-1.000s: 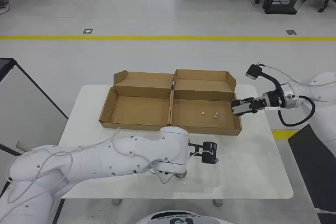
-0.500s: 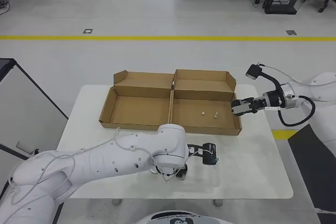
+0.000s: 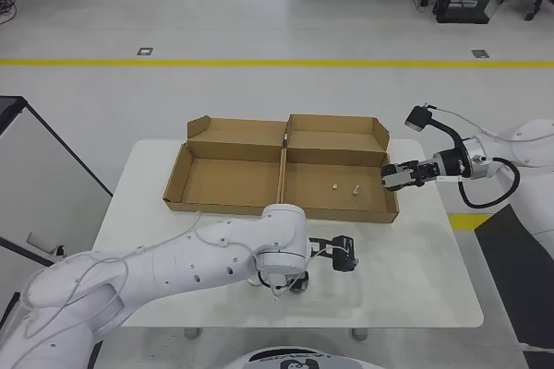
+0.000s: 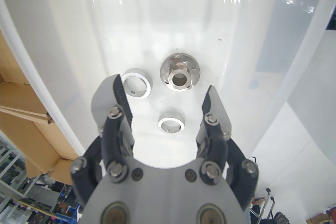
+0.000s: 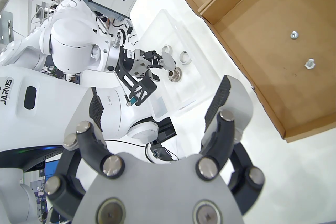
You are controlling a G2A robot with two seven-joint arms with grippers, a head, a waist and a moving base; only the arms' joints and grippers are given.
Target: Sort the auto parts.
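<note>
Your left gripper [image 4: 163, 84], fingers spread, hangs over the hub [image 4: 180, 75] and two rings [image 4: 137, 83] in the clear tray [image 4: 236, 25] at the cardboard box's [image 3: 231, 180] 6 o'clock; your right gripper [image 3: 392, 175], likewise spread, sits at its 3 o'clock.

Flanged hub [image 4: 180, 75], two rings [image 4: 137, 83]: shiny bare metal. Tray [image 4: 162, 12]: clear glossy plastic. Box [image 5: 262, 12]: matt brown cardboard.
</note>
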